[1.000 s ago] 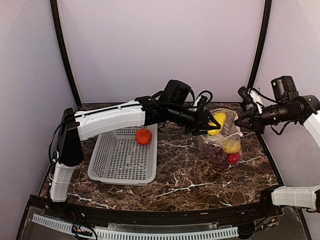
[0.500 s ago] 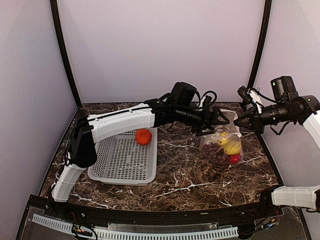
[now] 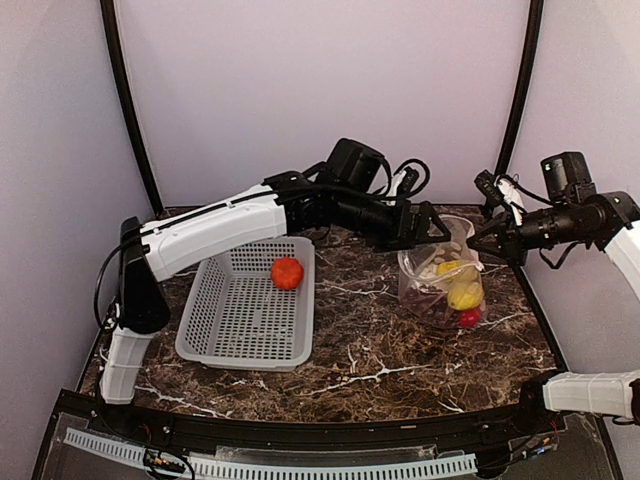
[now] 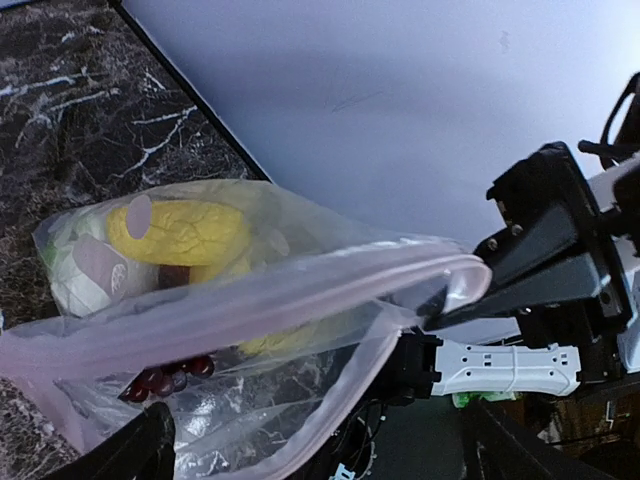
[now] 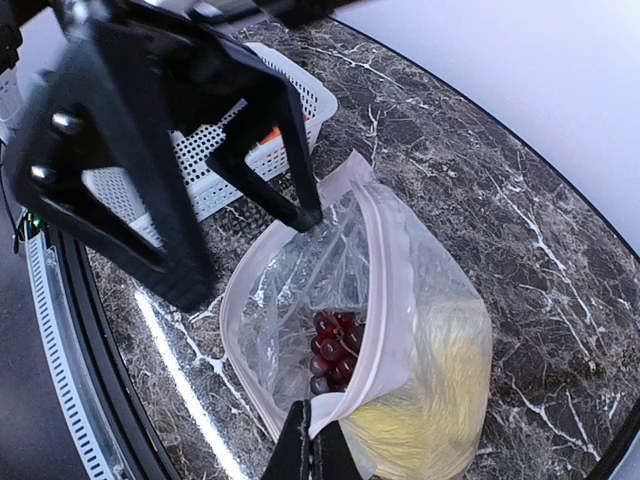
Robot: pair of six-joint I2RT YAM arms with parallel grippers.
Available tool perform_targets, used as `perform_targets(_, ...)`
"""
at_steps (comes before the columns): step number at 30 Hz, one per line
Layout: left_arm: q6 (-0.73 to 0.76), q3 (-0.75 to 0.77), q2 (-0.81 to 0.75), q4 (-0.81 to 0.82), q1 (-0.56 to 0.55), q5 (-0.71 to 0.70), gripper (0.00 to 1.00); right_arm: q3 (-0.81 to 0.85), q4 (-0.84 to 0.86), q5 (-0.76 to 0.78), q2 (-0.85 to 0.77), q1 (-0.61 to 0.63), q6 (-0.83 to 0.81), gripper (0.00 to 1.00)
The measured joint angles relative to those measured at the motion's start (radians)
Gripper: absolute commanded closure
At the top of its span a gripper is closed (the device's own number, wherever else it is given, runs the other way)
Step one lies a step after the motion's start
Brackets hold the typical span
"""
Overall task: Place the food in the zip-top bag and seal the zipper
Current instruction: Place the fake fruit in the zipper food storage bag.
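The clear zip-top bag [image 3: 443, 288] stands on the marble at the right, its pinkish zipper [image 4: 300, 290] gaping open. Inside lie yellow fruit [image 4: 180, 232], white cauliflower [image 4: 85, 275], dark grapes [image 5: 335, 345] and a red pepper [image 3: 468, 317]. My right gripper [image 5: 312, 445] is shut on the bag's rim at its right corner and holds the mouth up. Just above and left of the mouth hangs my left gripper [image 3: 428, 228], open and holding nothing. An orange piece [image 3: 287, 272] lies in the basket.
A grey mesh basket [image 3: 240, 320] sits at the left of the table under the left arm. Black frame posts and pale walls close in the back and sides. The table's front rail [image 3: 300, 430] runs along the near edge.
My left gripper opened and let a yellow fruit drop into the bag, then drew back up and left from the mouth. The right gripper has kept its hold on the rim.
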Motion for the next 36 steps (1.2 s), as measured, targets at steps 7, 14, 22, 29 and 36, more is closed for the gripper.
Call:
perform_targets(7,0.267,-0.058,-0.215,-0.119,-0.076,-0.241,0.01,-0.02,0.034,0.0,0.003,0.0,0.004,1.0)
perform_targets(14,0.443,-0.37,-0.47,-0.103,-0.116,-0.517,0.01,-0.061,0.087,-0.002,0.025,-0.001,0.011,1.0)
perform_targets(22,0.587,-0.817,-0.7,-0.034,-0.103,-0.906,0.01,-0.121,0.163,-0.026,0.036,-0.014,0.025,1.0)
perform_targets(29,0.626,-0.981,-0.83,-0.053,0.039,-1.162,0.09,-0.157,0.219,-0.07,0.048,-0.029,0.034,1.0)
perform_targets(36,0.547,-1.133,-0.904,-0.065,0.288,-0.898,0.1,-0.278,0.304,-0.115,0.008,-0.055,0.055,1.0)
